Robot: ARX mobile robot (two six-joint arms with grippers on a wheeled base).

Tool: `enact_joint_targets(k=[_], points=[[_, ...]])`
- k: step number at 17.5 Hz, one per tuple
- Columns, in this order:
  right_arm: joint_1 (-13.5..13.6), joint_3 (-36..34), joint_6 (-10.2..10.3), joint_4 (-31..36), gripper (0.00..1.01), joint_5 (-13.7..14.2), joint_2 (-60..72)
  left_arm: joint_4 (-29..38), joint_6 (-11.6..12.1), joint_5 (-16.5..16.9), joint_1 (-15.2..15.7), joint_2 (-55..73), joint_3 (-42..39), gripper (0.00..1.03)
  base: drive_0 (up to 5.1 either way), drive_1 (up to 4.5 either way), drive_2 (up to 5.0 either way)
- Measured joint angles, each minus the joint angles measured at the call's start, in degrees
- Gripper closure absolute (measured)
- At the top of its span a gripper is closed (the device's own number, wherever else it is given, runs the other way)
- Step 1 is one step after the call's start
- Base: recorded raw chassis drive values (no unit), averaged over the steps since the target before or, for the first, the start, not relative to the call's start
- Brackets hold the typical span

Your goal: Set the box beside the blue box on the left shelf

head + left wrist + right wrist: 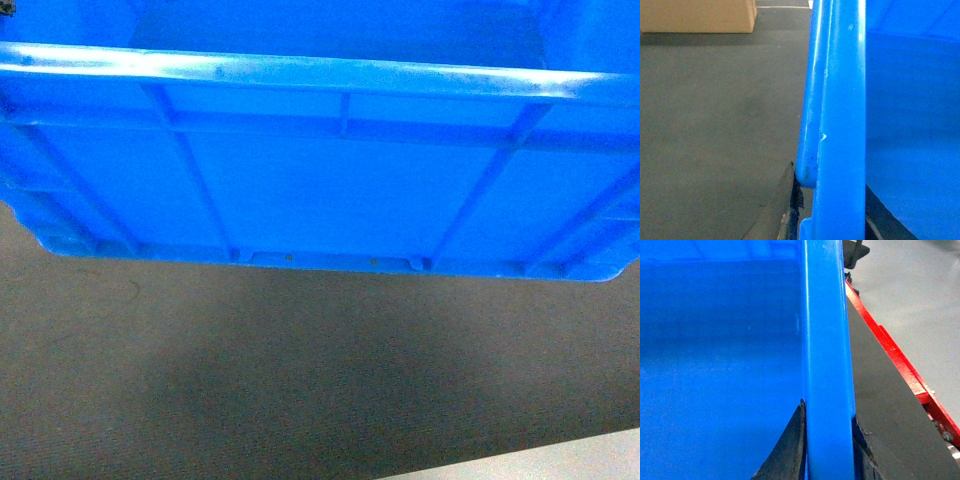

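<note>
Blue box (320,190) held above dark floor (300,380), both sets of fingers, left (790,210) and right (790,450), clamped on its side rims.

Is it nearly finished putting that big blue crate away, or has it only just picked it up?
Picked up, it seems: the blue crate hangs above dark floor, the left gripper clamped on one side rim and the right gripper on the other. It is carrying the crate now. Still left: no shelf or second blue box shows in any view, so the placing remains.
</note>
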Motion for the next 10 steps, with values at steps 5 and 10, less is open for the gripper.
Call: enact_joint_targets(k=[5, 10], points=[[0.0, 0.0, 0.0, 0.0, 0.84, 0.1, 0.0, 0.1, 0.0, 0.0, 0.0, 0.0, 0.0, 0.86, -1.5, -1.54, -1.5], [0.0, 0.0, 0.0, 0.0, 0.84, 0.0, 0.0, 0.1, 0.0, 0.0, 0.0, 0.0, 0.0, 0.86, -1.6, -1.56, -1.6]])
